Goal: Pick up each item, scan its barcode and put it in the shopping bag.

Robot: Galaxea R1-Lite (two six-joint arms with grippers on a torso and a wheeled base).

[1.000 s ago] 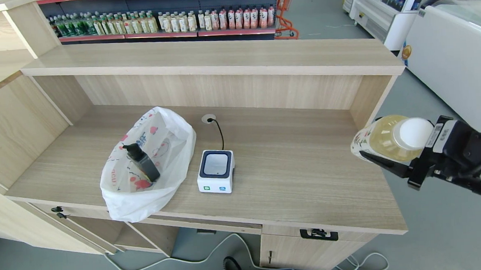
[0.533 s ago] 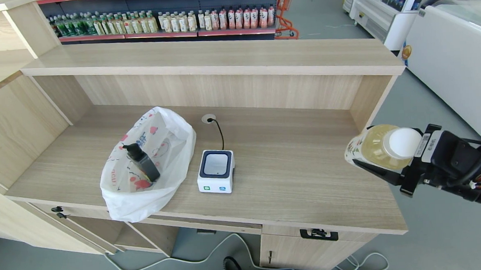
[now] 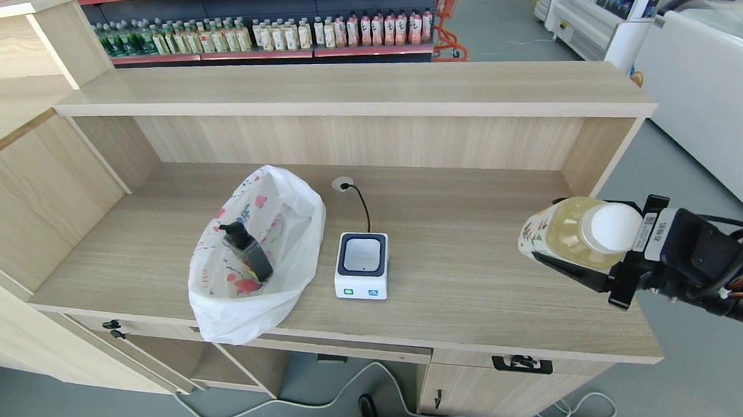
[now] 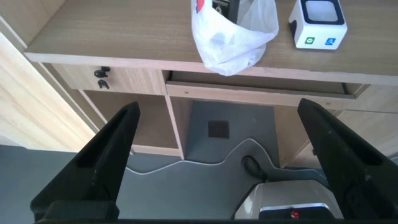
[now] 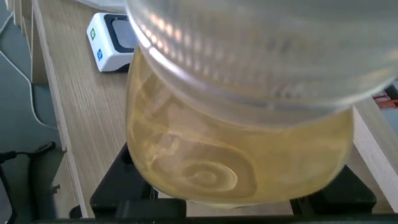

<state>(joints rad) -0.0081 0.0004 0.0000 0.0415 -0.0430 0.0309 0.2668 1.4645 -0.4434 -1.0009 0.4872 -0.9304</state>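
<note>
Bottle [image 3: 554, 227] in grasp and not yet scanned: that is the step I judge to be in hand. The right gripper [image 3: 574, 252] has its fingers closed around the body of the pale yellow drink. It carries the drink on its side, white cap toward the wrist, above the right end of the surface [image 3: 475, 254] and well apart from the scanner [image 3: 362, 265].

The next move calls for taking the bottle leftward across the surface and turning it so the label's barcode faces the scanner's upward window. Where the barcode sits on the label I cannot tell, so some rolling of the wrist may be needed. After that comes the shopping bag [image 3: 243, 317].

The left gripper [image 4: 217, 168] is held above the level of the surface, out beyond its front edge, its fingers spread wide and holding nothing.

The stretch of surface between bottle and scanner is bare wood, so the path looks free. The white scanner stands just beside the bag, on its right. The bag's mouth sags open toward the robot, and a dark pump bottle [image 3: 250, 253] lies inside it. Its soft rim could fold shut or catch on the gripper during the drop.

Behind the scanner a black cable [image 3: 361, 202] runs back to a round port in the surface. The raised ledge [image 3: 340, 89] closes the back and leaves headroom above the bag. The right side panel stands close beside the gripper. Beyond are store shelves [image 3: 273, 35] of drinks.
</note>
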